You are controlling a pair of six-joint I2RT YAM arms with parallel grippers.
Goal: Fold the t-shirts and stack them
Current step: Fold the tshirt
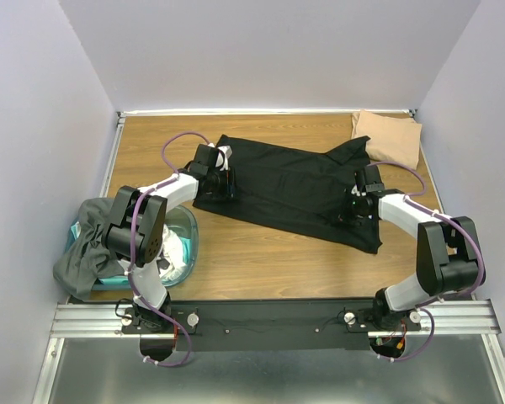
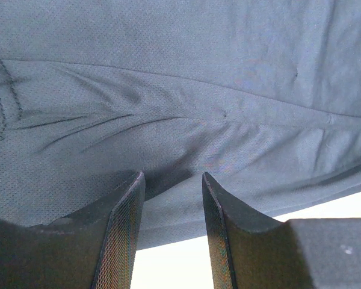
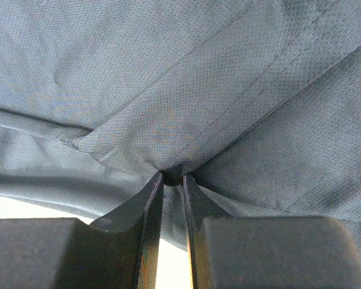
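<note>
A black t-shirt (image 1: 290,189) lies spread across the middle of the table. My left gripper (image 1: 221,181) sits at its left edge; in the left wrist view its jaws (image 2: 173,180) stand apart with the shirt's cloth (image 2: 180,90) between and beyond them, not pinched. My right gripper (image 1: 358,202) is at the shirt's right part; in the right wrist view it (image 3: 173,177) is shut on a pinched fold of the black cloth (image 3: 168,120). A folded tan-beige t-shirt (image 1: 387,135) lies at the far right corner. A dark grey t-shirt (image 1: 88,244) hangs over the tub's left side.
A teal see-through plastic tub (image 1: 181,244) stands at the near left, with white cloth (image 1: 175,261) inside it. Walls close in the table on three sides. A metal rail (image 1: 269,316) runs along the near edge.
</note>
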